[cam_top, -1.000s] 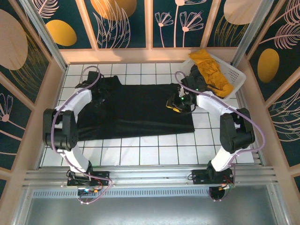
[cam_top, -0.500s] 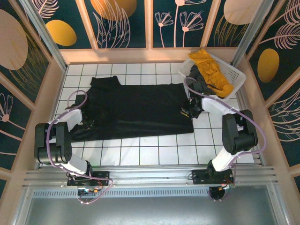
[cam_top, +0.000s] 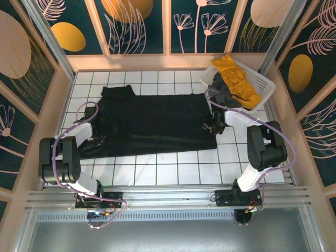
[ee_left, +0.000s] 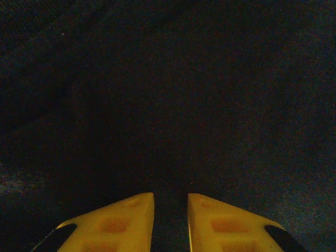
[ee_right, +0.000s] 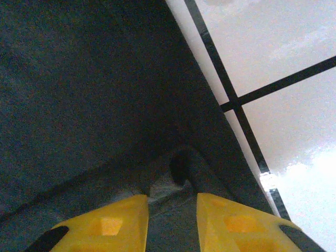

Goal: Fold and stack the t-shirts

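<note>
L fingers (ee_left: 121, 223), yellow plastic, narrow gap, pressed onto black t-shirt (cam_top: 152, 123) near its left edge; can't tell if cloth is pinched. R fingers (ee_right: 231, 223) also narrow, a pucker of cloth just ahead of the tips, not nipped yet, at the shirt's right edge. Glossy white tiles (ee_right: 294, 121) w/ dark grout lie just beside. Shirt is spread flat, matte, mid tabletop (cam_top: 173, 168); bare tile strips along near and far edges. Far-right corner: white slotted basket (cam_top: 265, 84) w/ mustard t-shirt (cam_top: 233, 71) and dark grey t-shirt (cam_top: 223, 94) crumpled in it.
</note>
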